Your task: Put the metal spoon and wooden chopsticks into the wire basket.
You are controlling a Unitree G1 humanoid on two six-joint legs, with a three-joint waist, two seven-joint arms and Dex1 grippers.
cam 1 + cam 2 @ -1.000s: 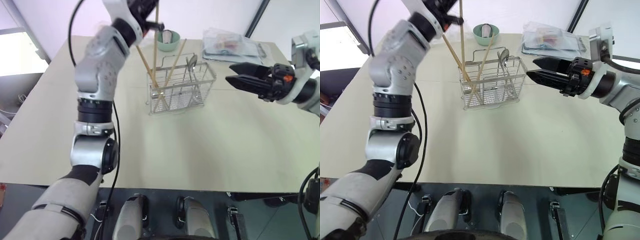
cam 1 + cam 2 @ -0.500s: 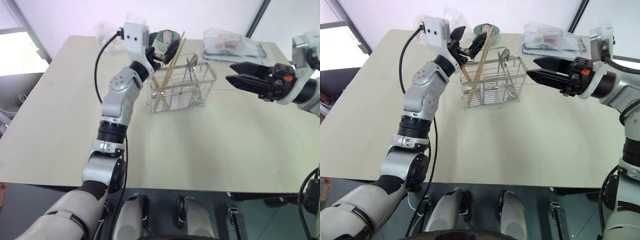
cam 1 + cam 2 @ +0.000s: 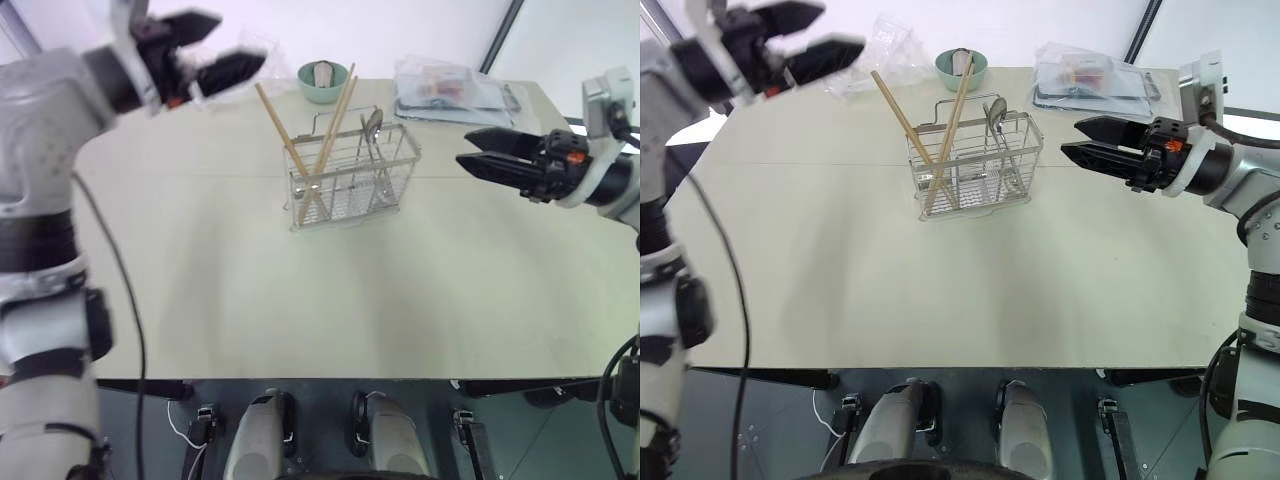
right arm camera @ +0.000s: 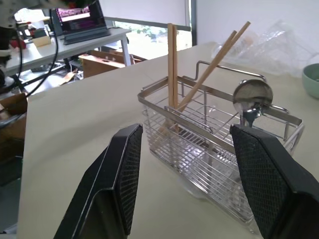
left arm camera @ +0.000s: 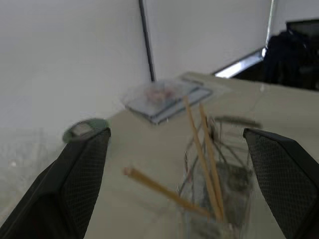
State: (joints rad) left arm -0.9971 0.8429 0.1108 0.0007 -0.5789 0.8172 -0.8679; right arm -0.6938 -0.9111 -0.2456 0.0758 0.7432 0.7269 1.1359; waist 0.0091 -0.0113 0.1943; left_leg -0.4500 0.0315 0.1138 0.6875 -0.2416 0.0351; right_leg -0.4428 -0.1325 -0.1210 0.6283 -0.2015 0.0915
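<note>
The wire basket point(image 3: 350, 182) stands upright on the table's far middle. The wooden chopsticks point(image 3: 335, 118) lean in its left compartments and stick out well above the rim. The metal spoon point(image 3: 372, 124) stands bowl-up in the right part. My left gripper point(image 3: 232, 42) hangs open and empty, up and to the left of the basket and apart from it. To the right of the basket my right gripper point(image 3: 465, 147) is open and empty, pointing at it. The right wrist view shows the basket point(image 4: 214, 144), the spoon point(image 4: 253, 98) and the chopsticks point(image 4: 172, 69) close ahead.
A mint-green bowl point(image 3: 322, 82) sits just behind the basket. Clear plastic packets point(image 3: 450, 85) lie at the far right, and a crumpled clear bag point(image 3: 890, 45) at the far left. Bare tabletop point(image 3: 330, 300) spreads in front of the basket to the near edge.
My left gripper has let go of the chopstick it held over the basket, opened, and swung back to the left. That chopstick now rests in the basket. The right gripper has stayed put.
</note>
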